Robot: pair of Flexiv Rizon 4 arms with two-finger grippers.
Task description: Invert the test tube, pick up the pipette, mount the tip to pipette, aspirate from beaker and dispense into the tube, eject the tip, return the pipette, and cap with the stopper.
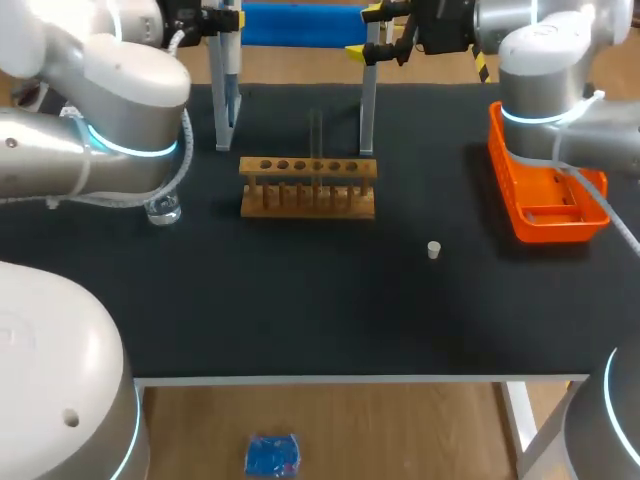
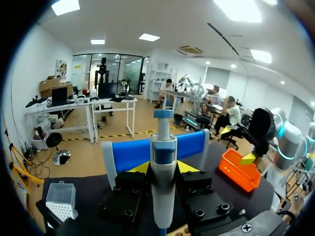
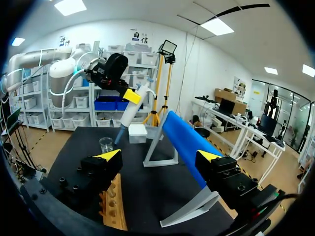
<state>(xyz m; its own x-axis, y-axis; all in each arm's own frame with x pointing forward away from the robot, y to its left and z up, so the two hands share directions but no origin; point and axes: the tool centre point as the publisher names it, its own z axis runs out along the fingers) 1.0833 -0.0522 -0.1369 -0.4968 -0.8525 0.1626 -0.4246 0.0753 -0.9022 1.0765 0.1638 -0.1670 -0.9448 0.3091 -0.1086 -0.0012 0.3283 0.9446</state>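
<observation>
**A:** Listing, left to right?

**B:**
- Item 1: clear plastic box of white pipette tips (image 2: 61,199). It sits on the black table (image 1: 300,310) and is hidden behind my left arm in the head view.
- Item 2: small clear glass beaker (image 1: 163,209), just beside that arm.
- Item 3: white-and-blue pipette (image 2: 164,191), plunger end up. The left gripper (image 2: 163,167) clamps its body, one yellow tip on each side.
- Item 4: blue-topped grey pipette stand (image 1: 300,25), behind the pipette at the table's far edge.
- Item 5: wooden test tube rack (image 1: 308,187), mid-table, with a clear glass test tube (image 1: 316,135) standing upright in it.
- Item 6: small white stopper (image 1: 433,250), alone on the table and well apart from the rack.
- Item 7: right gripper (image 3: 159,156), fingers spread wide with nothing held, up by the stand's right leg.
- Item 8: orange plastic tray (image 1: 545,195), at the right edge.

**A:** Step in hand?

**B:** Judged: the pipette is off its stand and returning it to the stand comes next. Its lower end is too small to tell whether a tip is still on.

**A:** Which relation decides that move?

**B:** The stand lies behind the held pipette. The pipette's long axis is near upright, and in the right wrist view its lower end slants toward the beaker and the box. The left arm holds the tool and is the nearer one. The right arm is well apart, across the stand. The move likely calls for bringing the pipette to the stand, then letting it go there.
</observation>
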